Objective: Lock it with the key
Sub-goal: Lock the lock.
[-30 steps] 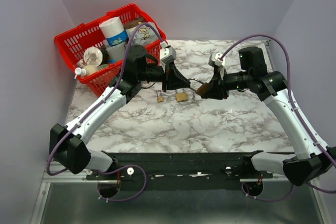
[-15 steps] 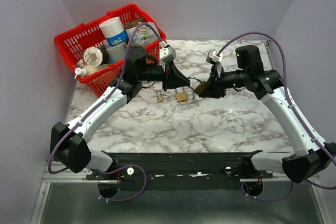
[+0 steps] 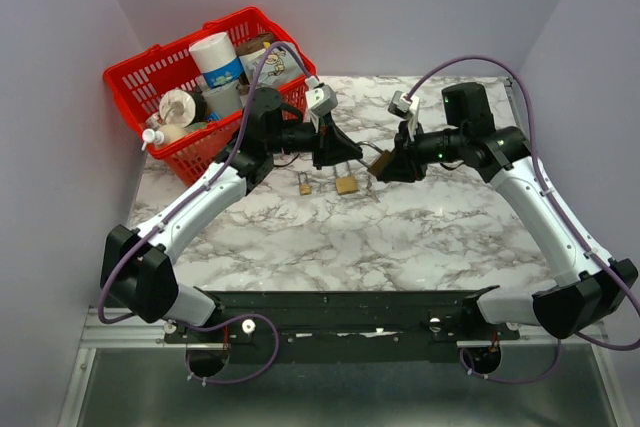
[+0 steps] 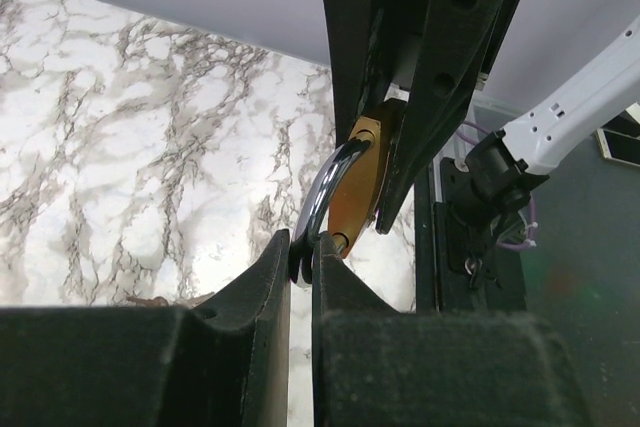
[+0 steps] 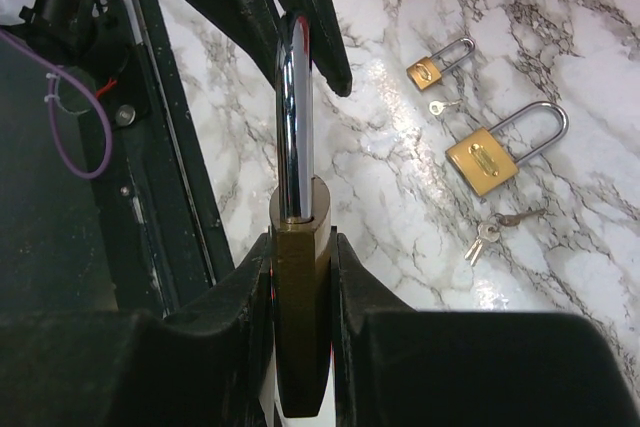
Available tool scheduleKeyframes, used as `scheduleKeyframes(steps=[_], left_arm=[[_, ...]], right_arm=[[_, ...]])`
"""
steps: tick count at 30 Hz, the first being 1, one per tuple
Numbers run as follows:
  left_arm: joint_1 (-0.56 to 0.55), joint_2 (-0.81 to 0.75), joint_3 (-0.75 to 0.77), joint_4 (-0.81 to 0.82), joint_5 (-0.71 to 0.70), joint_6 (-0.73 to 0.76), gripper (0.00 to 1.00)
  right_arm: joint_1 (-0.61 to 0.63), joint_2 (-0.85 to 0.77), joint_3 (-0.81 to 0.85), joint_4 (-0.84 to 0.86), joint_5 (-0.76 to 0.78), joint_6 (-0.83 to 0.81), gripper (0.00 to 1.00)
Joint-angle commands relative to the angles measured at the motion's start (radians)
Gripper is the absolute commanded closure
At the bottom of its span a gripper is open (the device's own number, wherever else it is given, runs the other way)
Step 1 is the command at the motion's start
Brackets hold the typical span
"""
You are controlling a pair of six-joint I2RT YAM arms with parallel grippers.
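Observation:
My right gripper (image 5: pixel 300 247) is shut on the brass body of a padlock (image 5: pixel 298 287) and holds it above the table. Its steel shackle (image 5: pixel 293 117) points at my left gripper (image 3: pixel 345 152). In the left wrist view my left gripper (image 4: pixel 301 247) is shut on the end of that shackle (image 4: pixel 325 182), with the brass body (image 4: pixel 357 182) beyond it between the right fingers (image 4: pixel 455 67). From above, the padlock (image 3: pixel 378 160) spans the two grippers, with the right gripper (image 3: pixel 388 164) holding its brass body. A bunch of keys (image 5: pixel 490 227) and a small key (image 5: pixel 443 105) lie on the marble.
Two other brass padlocks lie on the marble below the grippers: a small one (image 5: pixel 438 64) (image 3: pixel 304 187) and a medium one (image 5: pixel 498 152) (image 3: pixel 347 184). A red basket (image 3: pixel 150 67) full of bottles and tubs stands at the back left.
My right arm has barely moved; the padlock's shackle was already in my closed left gripper. The left arm has barely moved.

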Motion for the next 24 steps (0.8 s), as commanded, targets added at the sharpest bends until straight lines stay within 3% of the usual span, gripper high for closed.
scheduleKeyframes(steps=[1, 14, 20, 24], left_arm=[[-0.186, 0.06, -0.013, 0.056, 0.215, -0.032, 1.0], [-0.211, 0.066, -0.038, 0.132, 0.224, -0.106, 1.0], [-0.113, 0.048, -0.016, 0.143, 0.128, -0.119, 1.0], [-0.047, 0.031, 0.064, 0.039, 0.026, -0.066, 1.0]], right_arm=[[0.091, 0.036, 0.106, 0.531, -0.179, 0.07, 0.99], [0.094, 0.075, 0.164, 0.609, -0.177, 0.091, 0.99], [0.093, -0.006, 0.028, 0.554, -0.095, 0.073, 0.99], [0.091, -0.085, -0.059, 0.504, -0.026, 0.058, 0.99]])
